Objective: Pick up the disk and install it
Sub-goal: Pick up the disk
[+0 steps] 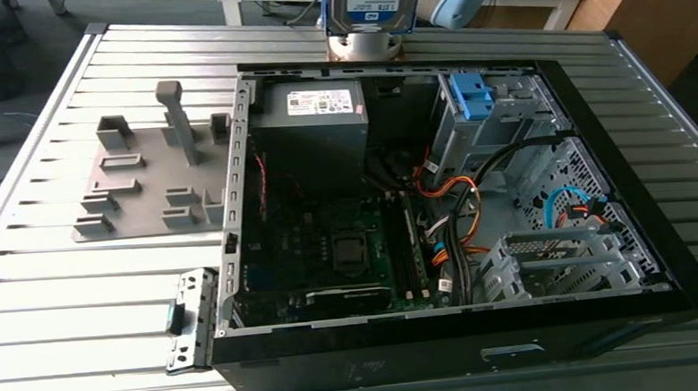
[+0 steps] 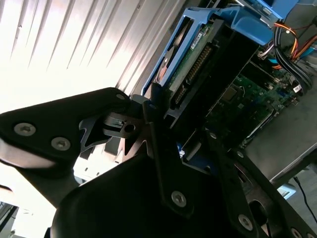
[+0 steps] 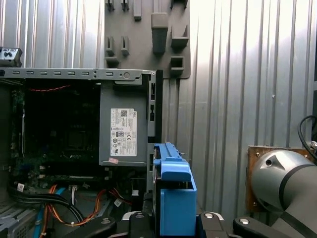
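Blue-edged and silver, the disk [image 1: 370,6] hangs in the air above the far rim of the open computer case [image 1: 334,366], its white-and-blue label showing in the exterior view. The gripper [image 2: 181,124] is pinching it. In the second wrist view the black fingers [image 2: 156,139] flank the lower end of the drive and its carrier frame, and the connector edge is in plain sight.

By my reckoning the pick-up is done and the install is not. The drive is well apart from the drive cage [image 1: 501,120], which stands in the case's far corner on the exterior view's right with a small blue bracket [image 1: 469,95] sitting in it.

Inside the case lie the grey power supply [image 1: 309,117] with its white sticker, the motherboard [image 1: 327,241] and a tangle of orange cables [image 1: 458,217]. The case rests on its side, open face up, on a ribbed metal table [image 1: 43,292]. A grey fixture plate [image 1: 145,184] with upright pegs sits just beside it on the exterior view's left. Wooden furniture [image 1: 662,9] stands beyond the table.
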`<state>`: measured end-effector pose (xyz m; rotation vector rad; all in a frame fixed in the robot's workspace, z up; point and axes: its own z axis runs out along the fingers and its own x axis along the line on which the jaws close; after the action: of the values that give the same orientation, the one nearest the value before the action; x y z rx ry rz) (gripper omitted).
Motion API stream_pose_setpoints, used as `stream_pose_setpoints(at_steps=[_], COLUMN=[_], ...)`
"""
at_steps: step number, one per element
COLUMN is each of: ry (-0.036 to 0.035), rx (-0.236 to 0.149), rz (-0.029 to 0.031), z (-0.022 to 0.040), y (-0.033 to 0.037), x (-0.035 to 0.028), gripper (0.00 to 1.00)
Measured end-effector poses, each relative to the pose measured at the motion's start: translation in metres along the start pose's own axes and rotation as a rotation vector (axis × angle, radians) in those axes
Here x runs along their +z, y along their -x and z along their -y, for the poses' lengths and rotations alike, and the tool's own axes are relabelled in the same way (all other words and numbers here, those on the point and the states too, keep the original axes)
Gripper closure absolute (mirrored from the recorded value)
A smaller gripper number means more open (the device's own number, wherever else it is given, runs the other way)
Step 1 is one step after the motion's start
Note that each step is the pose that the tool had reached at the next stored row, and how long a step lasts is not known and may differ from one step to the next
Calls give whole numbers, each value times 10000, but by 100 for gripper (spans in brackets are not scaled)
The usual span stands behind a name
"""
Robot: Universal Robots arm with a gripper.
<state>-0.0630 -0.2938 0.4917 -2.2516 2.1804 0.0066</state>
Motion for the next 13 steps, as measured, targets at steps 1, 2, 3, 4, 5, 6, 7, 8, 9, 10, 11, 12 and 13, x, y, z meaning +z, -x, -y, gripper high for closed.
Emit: stream_pose_setpoints(at_steps=[1, 2, 3, 4, 5, 6, 7, 8, 9, 10, 11, 12, 13], ry=[0, 0, 0, 0, 1, 1, 0, 0, 0, -1, 0, 0, 0], rx=[-1, -1, 0, -1, -1, 0, 0, -1, 0, 0, -1, 0, 0], rz=[-1, 0, -1, -1, -1, -1, 0, 0, 1, 1, 0, 0, 0], z=[0, 0, 0, 0, 0, 0, 0, 0, 0, 0, 1, 1, 1], y=[-14, -28, -42, -56, -71, -87, -102, -117, -132, -147, -162, -177, -191], x=[0, 0, 0, -1, -1, -1, -1, -1, -1, -1, -1, -1, -2], gripper=[64, 64, 64, 64, 64, 64, 64, 64, 64, 64, 64, 64, 64])
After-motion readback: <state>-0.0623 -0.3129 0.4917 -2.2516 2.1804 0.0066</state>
